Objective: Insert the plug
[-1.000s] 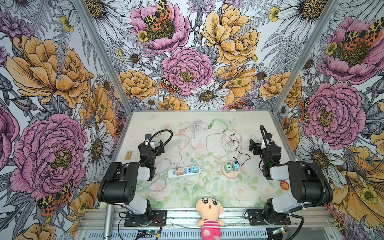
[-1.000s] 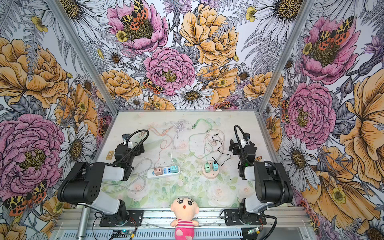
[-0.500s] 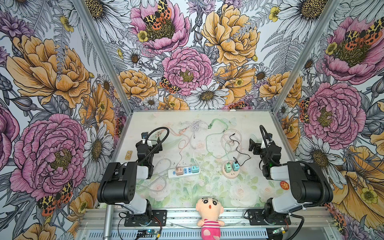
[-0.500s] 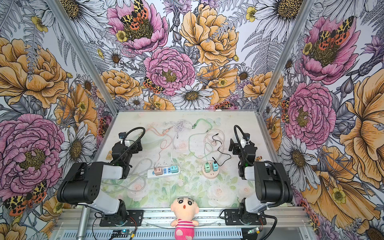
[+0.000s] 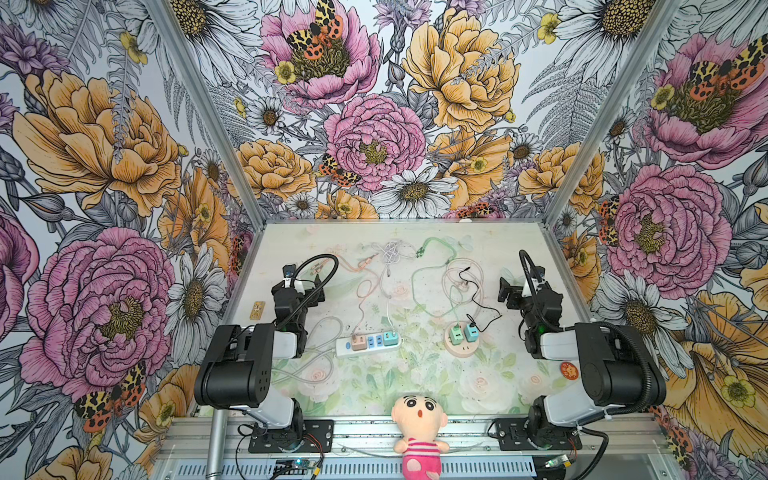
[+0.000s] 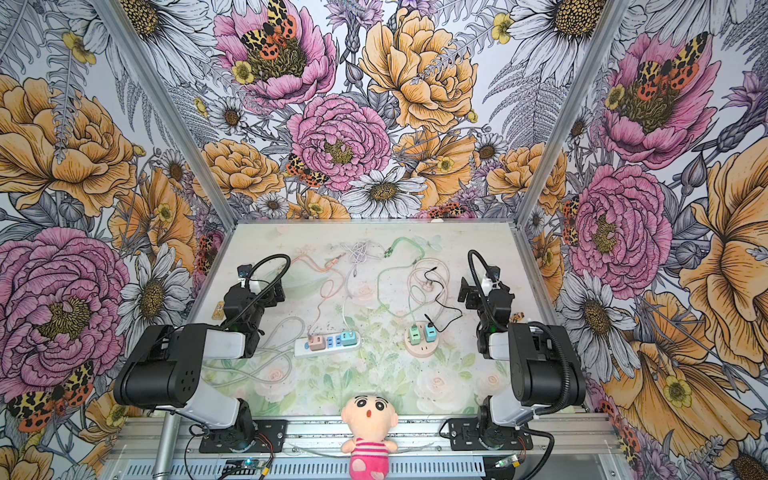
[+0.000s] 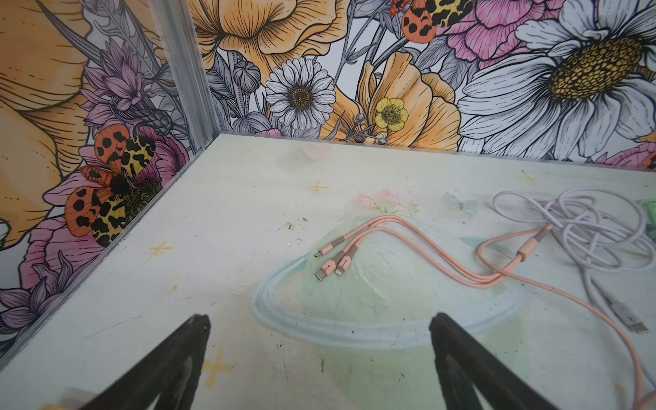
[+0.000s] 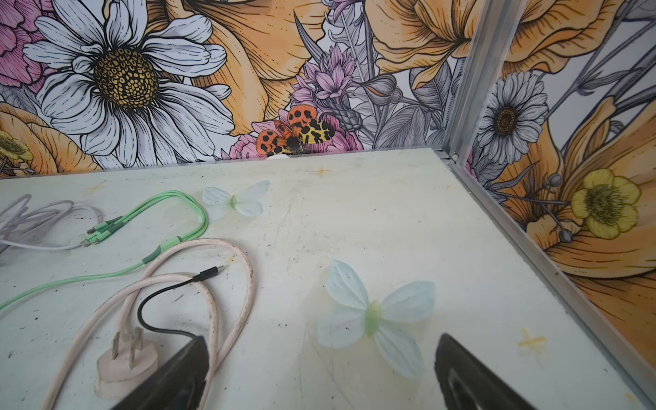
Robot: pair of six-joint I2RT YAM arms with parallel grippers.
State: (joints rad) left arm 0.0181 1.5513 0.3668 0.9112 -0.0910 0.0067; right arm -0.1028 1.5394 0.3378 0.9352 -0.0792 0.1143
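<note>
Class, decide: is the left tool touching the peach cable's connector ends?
Apart. The left wrist view shows bare table between the open left tool and the connector ends.

Pale pink plug (image 5: 460, 285) flat on its back, prongs up, right of centre in both top views, pink cord (image 8: 252, 284) looped round it, well apart from white pwr strip (image 5: 344, 345) lower-centre.
</note>
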